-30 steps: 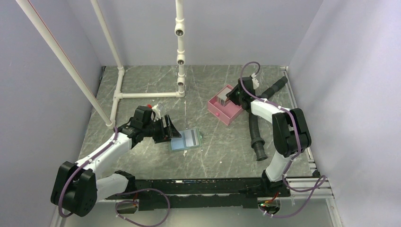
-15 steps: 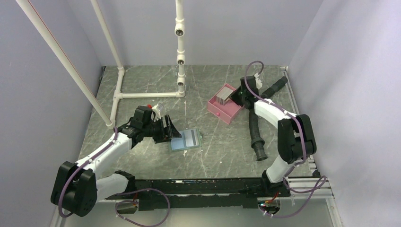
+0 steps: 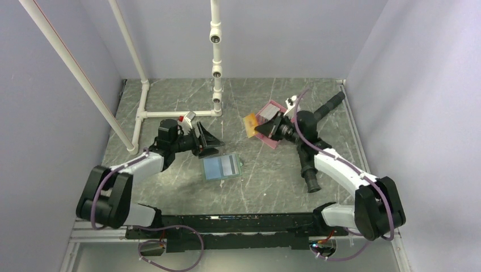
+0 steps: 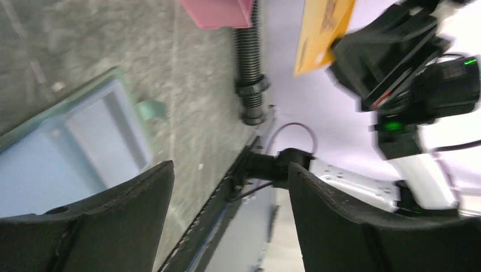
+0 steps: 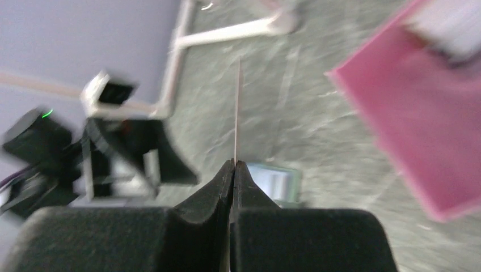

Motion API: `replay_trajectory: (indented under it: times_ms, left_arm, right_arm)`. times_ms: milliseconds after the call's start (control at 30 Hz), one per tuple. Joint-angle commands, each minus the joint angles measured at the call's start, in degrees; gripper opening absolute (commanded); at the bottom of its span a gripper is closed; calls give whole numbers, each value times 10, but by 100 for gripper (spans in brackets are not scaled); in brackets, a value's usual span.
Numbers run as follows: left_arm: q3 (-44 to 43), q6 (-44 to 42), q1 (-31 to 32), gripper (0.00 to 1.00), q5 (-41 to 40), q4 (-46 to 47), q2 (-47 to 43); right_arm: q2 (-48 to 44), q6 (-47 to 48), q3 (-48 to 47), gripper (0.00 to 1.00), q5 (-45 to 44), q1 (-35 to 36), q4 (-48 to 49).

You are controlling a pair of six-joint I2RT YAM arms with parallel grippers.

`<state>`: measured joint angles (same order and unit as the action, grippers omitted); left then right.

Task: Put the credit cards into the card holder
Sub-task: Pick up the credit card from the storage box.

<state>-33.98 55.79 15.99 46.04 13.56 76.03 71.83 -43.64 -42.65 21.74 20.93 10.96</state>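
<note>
Right gripper (image 3: 266, 127) pinches 1 orange card (image 3: 250, 123) beside the pink tray (image 3: 271, 141); my left gripper (image 3: 207, 139) gapes wide near the open card holder (image 3: 221, 167).

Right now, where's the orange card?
Top view, right of centre: the orange card is pinched in the right claw, just left of the pink tray, farther back than the card holder.

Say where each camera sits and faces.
Top external: above, behind the bases, looking down; both arms show.
Left wrist: looks past the card holder at the right arm; open left end effector shows.
Right wrist: looks toward the left arm; right end effector pinches the orange card.
Both wrist views share card holder and pink tray.
</note>
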Motion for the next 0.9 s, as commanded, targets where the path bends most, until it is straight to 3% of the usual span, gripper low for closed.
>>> replay_trajectory:
  times_ms: [0,67,133,333,433,600,667,700,733,767,867]
  left_arm:
    - [47,215,2,83,79,395,72]
    - [61,244,7,85,65,464,90]
    - [68,239,16,82,50,468,87]
    - [68,141,29,75,-17,257,-10]
    - [64,119,29,69,-32,207,-39]
    - [65,121,29,48,-31,205,-47]
    - [67,115,29,27,-32,209,-51]
    - [66,102,29,21,-35,190,-56]
    - [59,80,28,7,-41,152,-62]
    - [48,50,28,1,-49,82,-68]
    - [-12,-78,21,0,-54,-115,-65]
  right_arm:
    - [-1,-86,83,0,114,39,227]
    - [15,-119,95,0,111,60,264]
    - [36,-145,102,0,114,82,308]
    - [72,-177,103,0,97,126,360]
    - [78,-184,104,0,82,139,372]
    - [89,-200,110,0,65,152,396]
    - [91,-190,105,0,58,156,367]
    - [89,-174,99,0,53,156,333]
    - [86,-146,83,4,36,156,267]
    - [85,-108,61,20,14,157,178]
    - [108,18,1,51,-15,157,-13]
